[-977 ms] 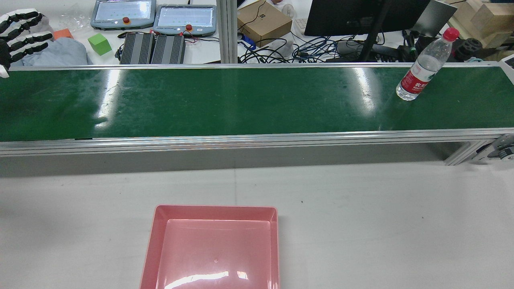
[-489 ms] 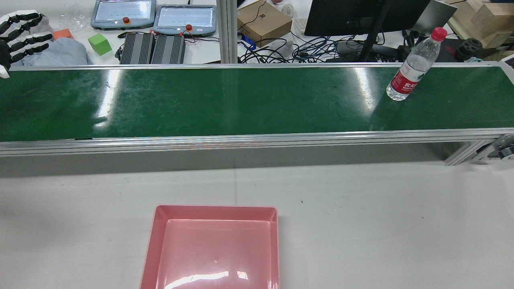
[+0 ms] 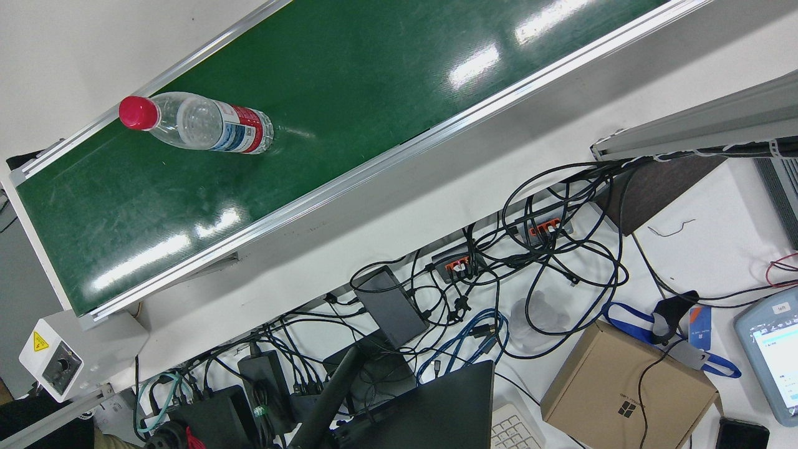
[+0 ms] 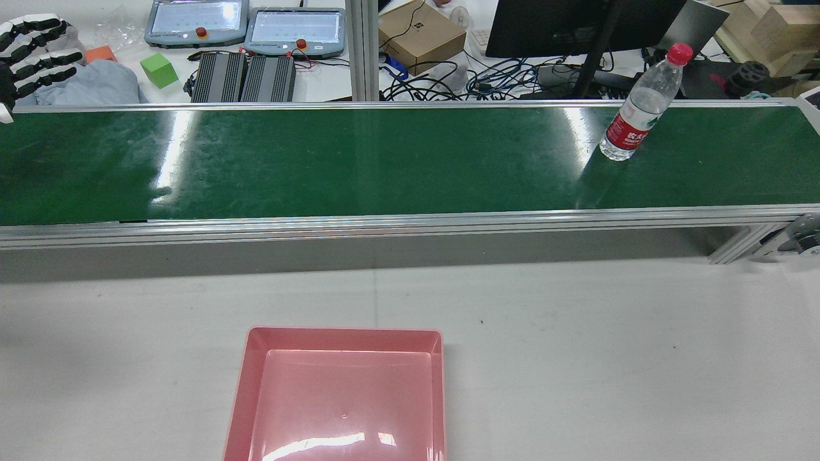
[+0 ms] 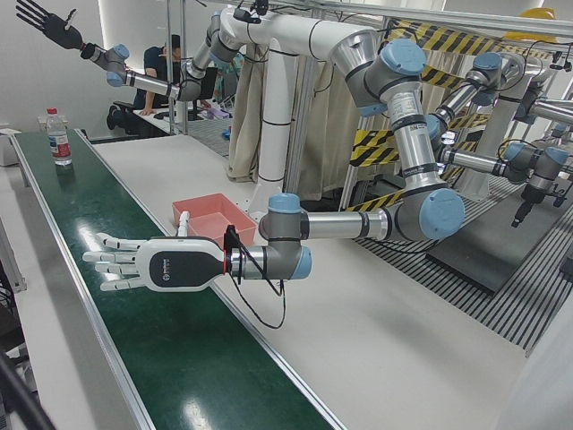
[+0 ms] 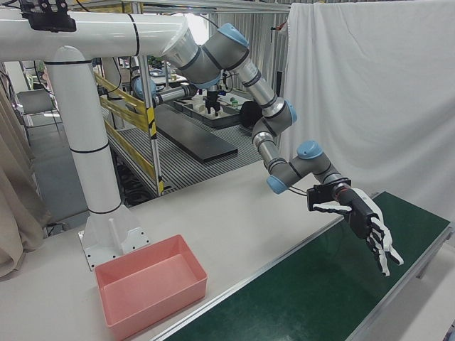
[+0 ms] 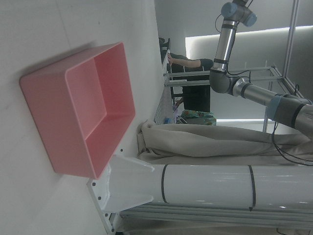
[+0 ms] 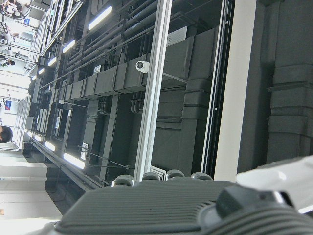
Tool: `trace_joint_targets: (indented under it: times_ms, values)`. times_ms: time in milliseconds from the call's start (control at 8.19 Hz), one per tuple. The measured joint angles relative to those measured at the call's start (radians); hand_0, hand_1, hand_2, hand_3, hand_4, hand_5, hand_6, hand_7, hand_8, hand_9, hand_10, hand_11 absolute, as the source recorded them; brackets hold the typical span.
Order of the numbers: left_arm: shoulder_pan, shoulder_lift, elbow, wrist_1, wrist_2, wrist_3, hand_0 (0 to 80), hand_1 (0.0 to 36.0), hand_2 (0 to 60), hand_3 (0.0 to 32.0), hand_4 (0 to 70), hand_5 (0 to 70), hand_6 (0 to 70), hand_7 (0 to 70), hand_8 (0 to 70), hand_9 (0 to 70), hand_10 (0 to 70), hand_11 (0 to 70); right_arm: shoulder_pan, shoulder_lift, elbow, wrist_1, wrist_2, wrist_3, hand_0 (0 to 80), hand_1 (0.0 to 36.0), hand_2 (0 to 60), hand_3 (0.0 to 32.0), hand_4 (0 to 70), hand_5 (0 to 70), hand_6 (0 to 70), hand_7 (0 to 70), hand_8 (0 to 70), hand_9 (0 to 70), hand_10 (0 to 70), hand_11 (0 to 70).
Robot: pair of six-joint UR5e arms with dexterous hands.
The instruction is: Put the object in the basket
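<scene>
The right hand (image 5: 40, 20) is showing only small and far off, raised high with fingers spread, holding nothing. The clear plastic water bottle with a red cap (image 4: 638, 104) is standing upright on the green conveyor belt (image 4: 384, 160). The pink plastic basket (image 4: 343, 397) is sitting on the white bench (image 4: 608, 358). The left hand (image 5: 148, 262) is hovering flat over the belt, fingers wide apart.

There is one water bottle (image 4: 639, 104) with one red cap (image 4: 679, 54). There is one pink basket (image 4: 343, 397). There is one long green belt (image 4: 384, 160). Behind it sit two grey screens (image 4: 195, 20), one brown box (image 4: 420, 33) and one green block (image 4: 158, 70). There are two robot hands: the left hand (image 5: 148, 262) and the right hand (image 5: 49, 22).
</scene>
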Motion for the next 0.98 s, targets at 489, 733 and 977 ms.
trace_joint_targets:
  times_ms: [489, 733, 977]
  values:
    - [-0.003, 0.0, 0.0, 0.0, 0.0, 0.0, 54.0, 5.4, 0.0, 11.0, 0.0, 24.0, 3.9, 2.1, 9.9, 10.8, 3.8, 6.8, 0.0, 0.0, 0.0, 0.0, 0.0, 0.0, 0.0, 0.0, 0.0, 0.0, 0.0, 0.0, 0.0, 0.0, 0.0, 0.0, 0.0, 0.0]
    - [-0.003, 0.0, -0.001, 0.0, 0.0, 0.0, 54.2, 5.6, 0.0, 11.4, 0.0, 24.3, 3.8, 2.1, 10.0, 10.8, 3.6, 6.6, 0.0, 0.0, 0.0, 0.0, 0.0, 0.0, 0.0, 0.0, 0.0, 0.0, 0.0, 0.0, 0.0, 0.0, 0.0, 0.0, 0.0, 0.0]
    - [-0.005, 0.0, -0.001, 0.0, 0.001, 0.0, 54.2, 5.6, 0.0, 10.2, 0.0, 24.9, 5.0, 2.8, 12.1, 12.3, 4.3, 7.5, 0.0, 0.0, 0.0, 0.0, 0.0, 0.0, 0.0, 0.0, 0.0, 0.0, 0.0, 0.0, 0.0, 0.0, 0.0, 0.0, 0.0, 0.0]
